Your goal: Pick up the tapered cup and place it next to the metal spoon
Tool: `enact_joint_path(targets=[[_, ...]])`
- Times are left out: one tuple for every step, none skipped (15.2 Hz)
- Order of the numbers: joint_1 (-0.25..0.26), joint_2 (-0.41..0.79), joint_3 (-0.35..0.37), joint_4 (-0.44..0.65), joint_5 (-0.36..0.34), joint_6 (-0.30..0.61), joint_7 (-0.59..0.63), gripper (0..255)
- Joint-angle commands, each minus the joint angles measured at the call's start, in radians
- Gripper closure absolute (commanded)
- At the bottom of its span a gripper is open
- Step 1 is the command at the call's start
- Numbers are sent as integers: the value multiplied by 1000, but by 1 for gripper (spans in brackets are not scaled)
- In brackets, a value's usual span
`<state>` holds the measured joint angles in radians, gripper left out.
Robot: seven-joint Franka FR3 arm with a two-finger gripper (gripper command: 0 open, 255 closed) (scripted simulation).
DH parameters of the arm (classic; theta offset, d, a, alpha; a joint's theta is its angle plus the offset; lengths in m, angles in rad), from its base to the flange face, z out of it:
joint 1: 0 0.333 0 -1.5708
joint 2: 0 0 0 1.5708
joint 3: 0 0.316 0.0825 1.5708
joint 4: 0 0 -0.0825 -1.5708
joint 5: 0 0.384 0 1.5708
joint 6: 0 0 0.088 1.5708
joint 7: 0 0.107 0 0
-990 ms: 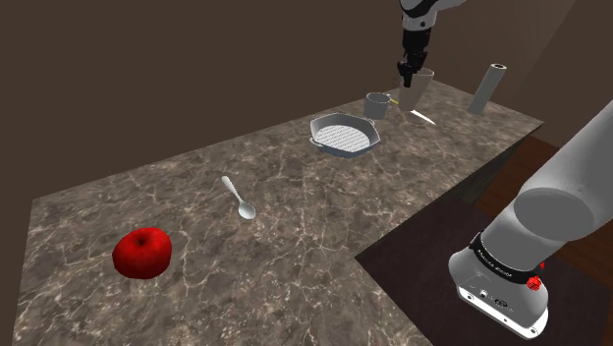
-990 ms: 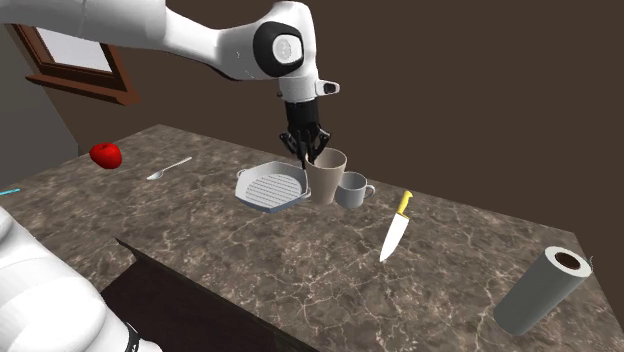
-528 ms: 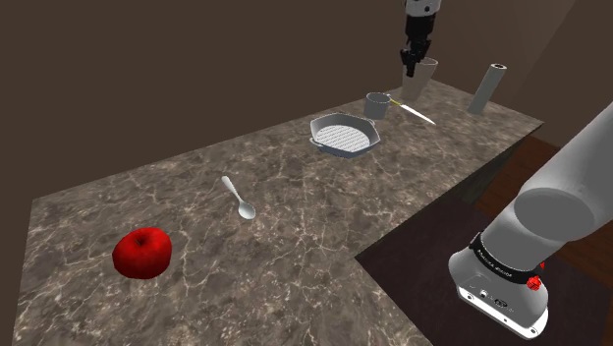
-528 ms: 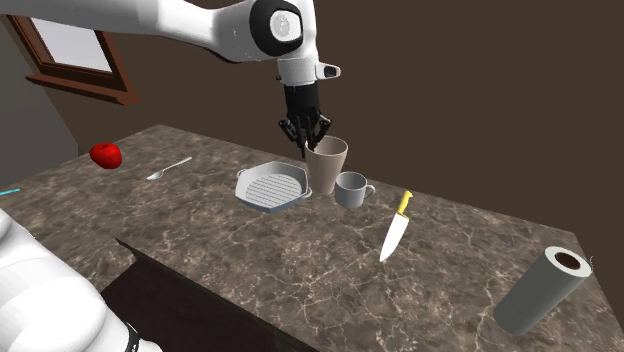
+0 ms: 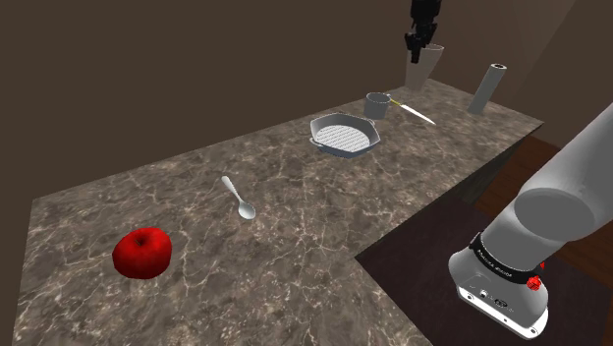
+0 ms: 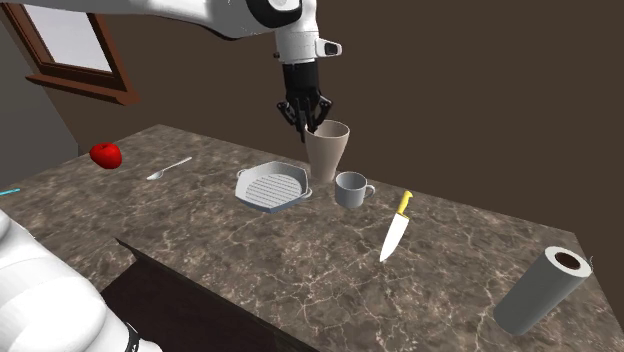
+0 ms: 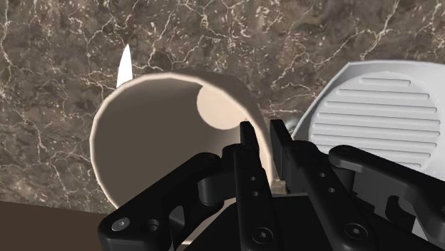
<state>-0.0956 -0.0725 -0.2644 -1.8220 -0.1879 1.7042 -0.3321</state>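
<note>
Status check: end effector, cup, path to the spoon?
End effector shut on rim of tapered cup; cup hanging above the counter. Spoon far along the counter. Grill pan and mug lie between; carry over them.

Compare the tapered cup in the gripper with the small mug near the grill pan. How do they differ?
The tapered cup is beige, tall and has no handle; the mug is grey, shorter and has one. The cup is clasped at its rim by the gripper and looks raised off the countertop; the mug stands on it. Both are upright, mouths up.
</note>
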Motion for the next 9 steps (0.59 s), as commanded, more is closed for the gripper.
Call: enact_joint_path(targets=[[1,1,1,27,1,-26,-3,255],[1,2,1,40,2,-37,-5,255],[12,-18,14,19,-1,-40,19,255],[22,-36,28,-1,-3,-43,44,255],[33,-54,41,-20,-4,-46,69,255],[43,-70,55,-37,-4,-49,93,255],[53,-86,69,-53,-4,-53,117,255],[63,-100,84,-68,-2,-56,142,255],[73,-114,98,-82,0,-60,166,255]])
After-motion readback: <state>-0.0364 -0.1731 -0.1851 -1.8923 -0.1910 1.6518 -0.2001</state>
